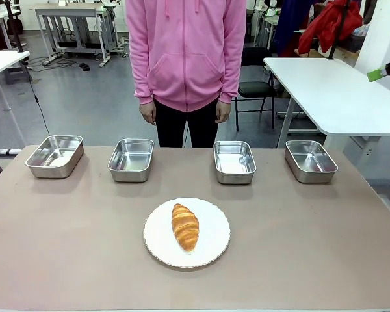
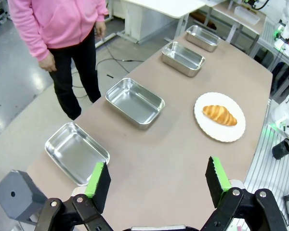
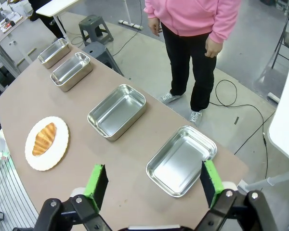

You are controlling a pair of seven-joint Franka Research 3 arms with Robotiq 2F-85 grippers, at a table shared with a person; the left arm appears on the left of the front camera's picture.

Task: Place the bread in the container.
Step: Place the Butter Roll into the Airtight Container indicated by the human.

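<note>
While the bread (image 1: 185, 227) lies untouched on the round white plate (image 1: 214, 250), near the middle of the table (image 1: 52, 260) on my side, nothing of the task is done yet. It lies lengthwise, one tapered end toward me. Beyond it runs a row of four steel trays: the far-left tray (image 1: 54, 156), the second tray (image 1: 131, 159), the third tray (image 1: 234, 161) and the far-right tray (image 1: 311, 160). All are empty, and the container is one of them; I cannot tell which. A person (image 1: 185, 58) stands behind the row, arms down.

My left gripper (image 2: 156, 166) hangs high over the left end of the table, fingers spread wide with nothing between them. My right gripper (image 3: 152, 168) hangs over the right end, just as wide apart and empty.

I see three risks. With four look-alike trays, I could drop the bread in the wrong one. The crust looks glossy and flaky, so a hard squeeze could crush it, and a grip near a tapered end could let it slip. A low approach could also shove the plate.

Only the wrist views show me all my own fingers and how they stand. The front view gives the row square-on, and shows the plate sitting between the second and third trays.
</note>
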